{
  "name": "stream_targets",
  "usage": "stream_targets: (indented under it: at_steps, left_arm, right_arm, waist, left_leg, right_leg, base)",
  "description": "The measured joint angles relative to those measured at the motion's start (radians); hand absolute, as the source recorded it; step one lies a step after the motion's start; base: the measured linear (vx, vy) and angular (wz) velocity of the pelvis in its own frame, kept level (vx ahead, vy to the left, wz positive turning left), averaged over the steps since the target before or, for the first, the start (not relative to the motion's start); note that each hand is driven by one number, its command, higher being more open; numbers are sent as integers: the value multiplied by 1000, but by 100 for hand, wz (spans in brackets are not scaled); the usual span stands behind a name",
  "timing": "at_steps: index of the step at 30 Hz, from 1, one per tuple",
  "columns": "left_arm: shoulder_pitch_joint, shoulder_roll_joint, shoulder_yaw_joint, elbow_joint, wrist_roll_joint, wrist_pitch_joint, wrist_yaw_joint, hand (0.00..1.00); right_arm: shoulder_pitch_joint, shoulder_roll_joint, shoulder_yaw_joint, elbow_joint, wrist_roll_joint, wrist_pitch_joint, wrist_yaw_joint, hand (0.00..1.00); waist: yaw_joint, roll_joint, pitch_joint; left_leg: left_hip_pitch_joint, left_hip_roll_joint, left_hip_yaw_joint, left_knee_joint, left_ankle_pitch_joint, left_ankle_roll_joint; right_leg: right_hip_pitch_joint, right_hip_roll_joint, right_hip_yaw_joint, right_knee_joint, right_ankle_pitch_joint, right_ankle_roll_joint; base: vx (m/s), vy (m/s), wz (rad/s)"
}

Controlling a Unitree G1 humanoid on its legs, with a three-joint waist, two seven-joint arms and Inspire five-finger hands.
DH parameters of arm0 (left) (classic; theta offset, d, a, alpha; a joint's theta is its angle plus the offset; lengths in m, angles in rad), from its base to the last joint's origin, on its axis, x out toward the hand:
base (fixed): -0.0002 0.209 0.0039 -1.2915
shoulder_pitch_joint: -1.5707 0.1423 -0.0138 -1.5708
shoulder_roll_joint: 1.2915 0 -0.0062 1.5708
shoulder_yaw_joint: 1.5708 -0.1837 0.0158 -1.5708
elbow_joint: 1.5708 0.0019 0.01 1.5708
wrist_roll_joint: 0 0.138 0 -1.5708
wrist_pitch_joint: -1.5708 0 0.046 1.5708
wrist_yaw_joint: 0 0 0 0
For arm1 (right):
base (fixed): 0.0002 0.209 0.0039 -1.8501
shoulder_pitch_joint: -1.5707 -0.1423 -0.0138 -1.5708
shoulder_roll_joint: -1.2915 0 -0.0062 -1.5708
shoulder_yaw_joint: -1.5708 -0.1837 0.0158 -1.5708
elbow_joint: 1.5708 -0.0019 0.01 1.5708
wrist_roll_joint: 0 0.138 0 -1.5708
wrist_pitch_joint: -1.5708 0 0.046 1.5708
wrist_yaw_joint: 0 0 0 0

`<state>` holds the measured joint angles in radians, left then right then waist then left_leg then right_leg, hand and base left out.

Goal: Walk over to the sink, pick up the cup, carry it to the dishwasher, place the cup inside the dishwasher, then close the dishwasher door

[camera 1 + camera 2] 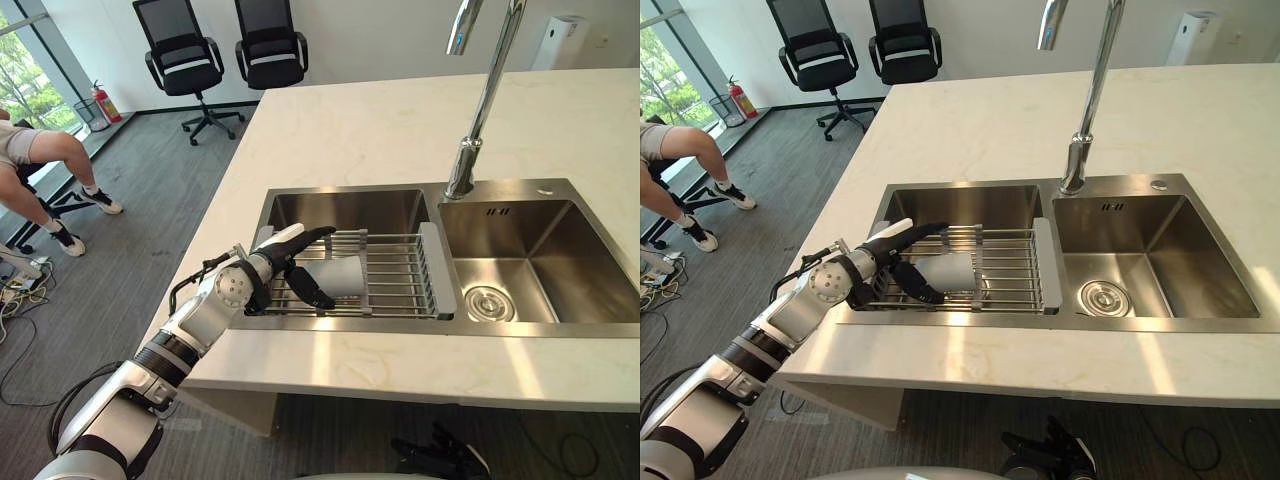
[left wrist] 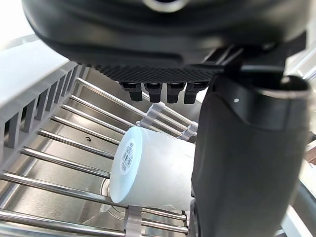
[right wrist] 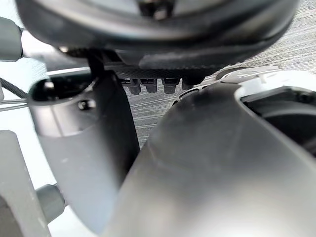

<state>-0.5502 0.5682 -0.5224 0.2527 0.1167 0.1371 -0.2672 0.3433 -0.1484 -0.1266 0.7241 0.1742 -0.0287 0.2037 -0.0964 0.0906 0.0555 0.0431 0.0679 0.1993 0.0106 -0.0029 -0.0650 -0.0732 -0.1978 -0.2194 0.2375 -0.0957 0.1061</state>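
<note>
A white cup (image 1: 345,277) lies on its side on a wire rack (image 1: 400,270) across the left basin of the steel sink (image 1: 340,210). Its base (image 2: 126,163) faces my left hand (image 1: 275,265). That hand reaches in from the counter's left edge and is open. Its dark fingers run along the cup's far side and its dark thumb (image 1: 310,290) along the near side, close to the cup but not closed on it. My right hand (image 3: 98,138) hangs idle, its fingers relaxed.
A tall faucet (image 1: 480,110) rises between the two basins; the right basin (image 1: 560,260) has a drain. The pale marble counter (image 1: 400,130) surrounds the sink. Two black office chairs (image 1: 185,50) stand at the back left, and a person (image 1: 40,160) sits at the far left.
</note>
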Motion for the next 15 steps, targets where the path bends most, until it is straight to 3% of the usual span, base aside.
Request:
stream_targets:
  at_steps: [11,12,15]
  left_arm:
    - [-17,-33,-2,123,-23,59,3,100]
    - [-15,-47,-2,146,-87,75,33,100]
    - [-15,-59,-1,153,-86,79,45,100]
  right_arm:
    - [-25,-13,24,-6,-1,10,-18,100]
    - [-34,-29,45,-17,-1,25,-38,100]
    - [-37,-32,51,-17,-1,25,-41,100]
  waist:
    - [-26,11,26]
    - [-28,16,46]
    - [-28,17,48]
  left_leg:
    - [0,1,2,-10,0,-20]
    - [-3,-2,4,-10,6,-43]
    - [-3,-3,3,-9,7,-42]
  right_leg:
    - [-3,-5,3,1,4,2]
    - [-8,-9,5,5,1,2]
    - [-10,-11,4,8,-3,2]
  base:
    - [12,2,-1]
    - [76,13,-3]
    - [5,6,1]
